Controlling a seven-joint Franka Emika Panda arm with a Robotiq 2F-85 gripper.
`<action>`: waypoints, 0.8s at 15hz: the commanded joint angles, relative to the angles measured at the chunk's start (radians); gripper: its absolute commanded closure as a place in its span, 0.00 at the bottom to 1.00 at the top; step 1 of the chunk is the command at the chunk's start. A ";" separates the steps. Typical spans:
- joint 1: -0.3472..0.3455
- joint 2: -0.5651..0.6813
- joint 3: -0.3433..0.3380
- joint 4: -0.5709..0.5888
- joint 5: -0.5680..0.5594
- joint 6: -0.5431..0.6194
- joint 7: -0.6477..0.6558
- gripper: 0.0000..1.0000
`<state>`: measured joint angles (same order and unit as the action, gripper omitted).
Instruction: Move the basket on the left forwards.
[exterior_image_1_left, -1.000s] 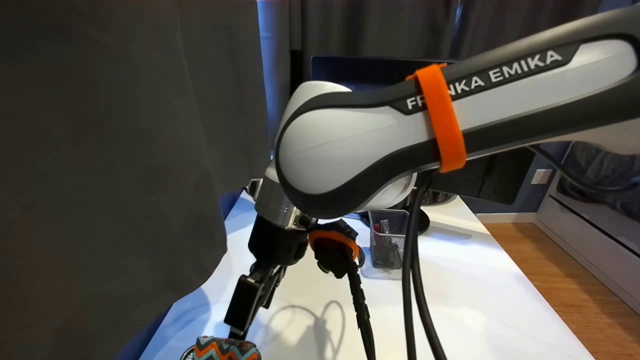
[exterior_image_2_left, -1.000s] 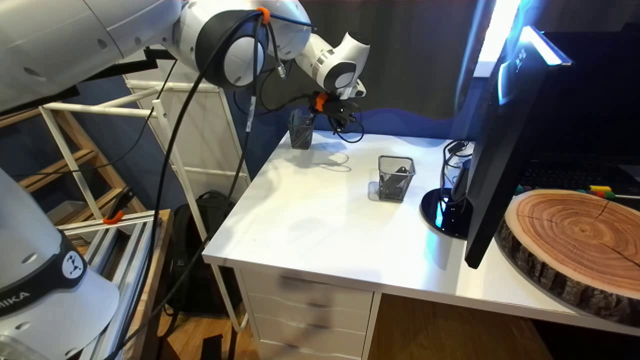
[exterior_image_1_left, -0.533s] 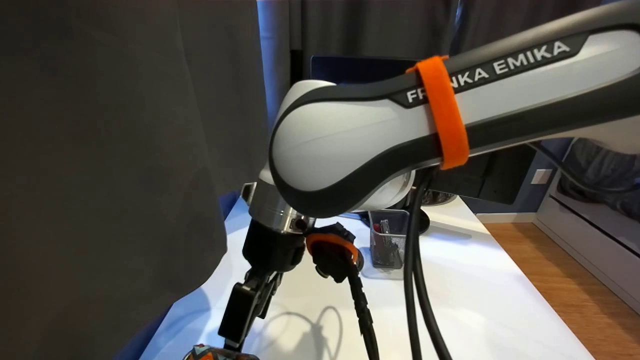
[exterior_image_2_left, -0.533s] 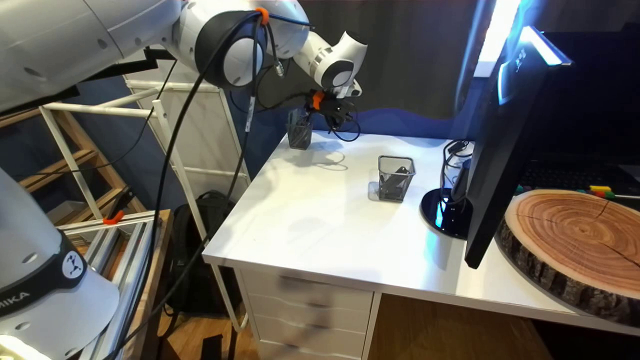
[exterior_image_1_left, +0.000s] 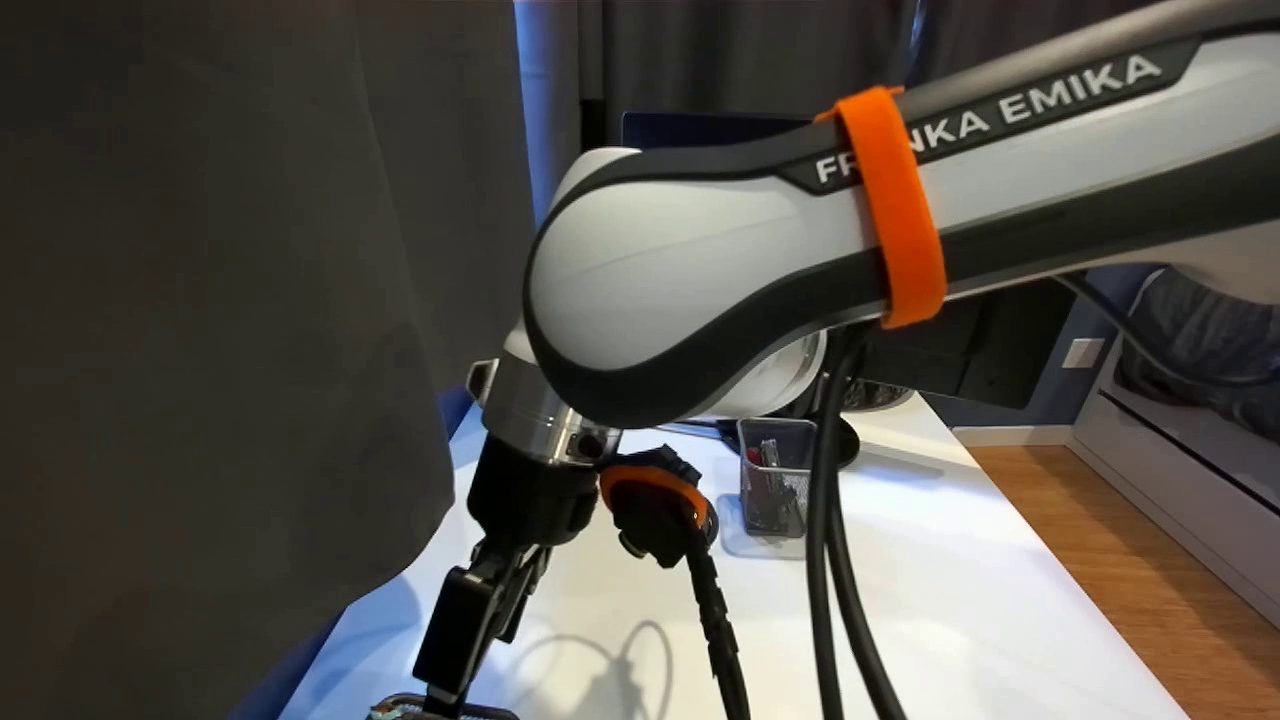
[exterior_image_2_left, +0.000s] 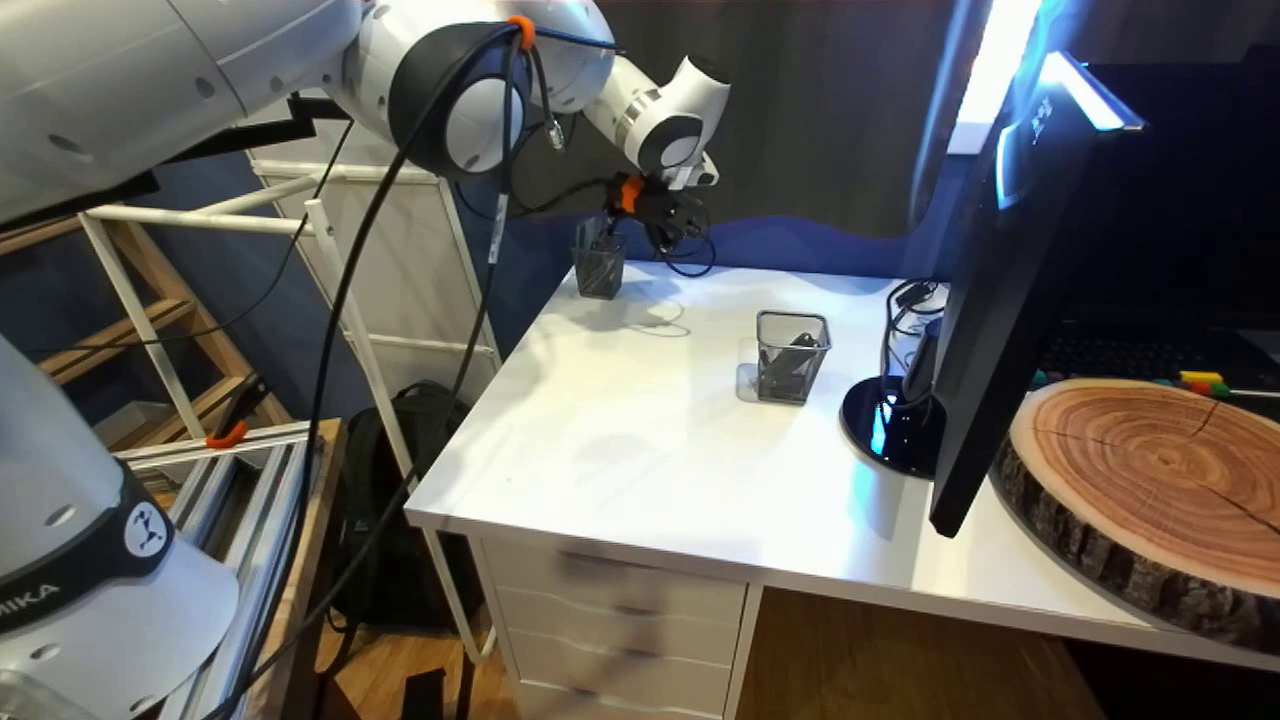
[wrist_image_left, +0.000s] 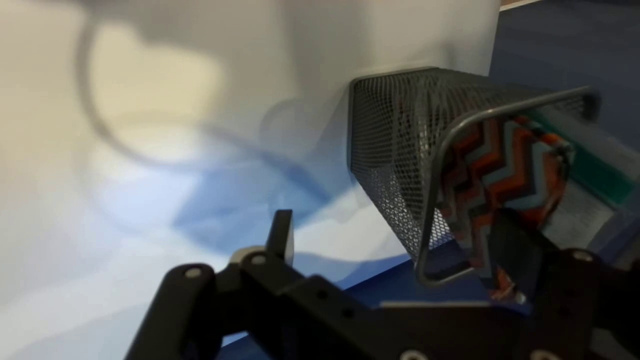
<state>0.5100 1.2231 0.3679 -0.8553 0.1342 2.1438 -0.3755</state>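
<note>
A dark wire-mesh basket (wrist_image_left: 395, 125) stands near the far left corner of the white desk. A pouch with an orange, teal and grey zigzag pattern (wrist_image_left: 520, 165) is inside it. The same basket (exterior_image_2_left: 600, 273) shows in an exterior view; its rim (exterior_image_1_left: 490, 712) is at the bottom edge in an exterior view, with most of it out of frame. My gripper (wrist_image_left: 398, 232) is open. Its fingers straddle the basket's near rim: one outside, the other over the opening against or in front of the pouch. Contact cannot be told.
A second mesh basket (exterior_image_2_left: 792, 358) with dark items stands mid-desk, near the monitor (exterior_image_2_left: 1030, 280). A thick wood slice (exterior_image_2_left: 1160, 480) lies at the right. The desk edge and a grey curtain (exterior_image_1_left: 230, 350) are close to the gripper. Cables (exterior_image_1_left: 725, 630) hang from the wrist.
My arm has moved a little left in both exterior views, with the gripper at about the same height over the basket. The zigzag pouch has sunk or leaned, baring the rim. The basket has shifted very slightly left.
</note>
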 joint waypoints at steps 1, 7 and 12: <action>0.019 0.025 -0.009 0.042 -0.013 -0.028 0.002 0.00; 0.027 0.026 -0.023 0.040 -0.018 -0.024 0.005 0.56; 0.044 0.014 -0.046 0.036 -0.036 -0.038 0.025 0.90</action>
<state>0.5244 1.2244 0.3531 -0.8516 0.1309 2.1353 -0.3755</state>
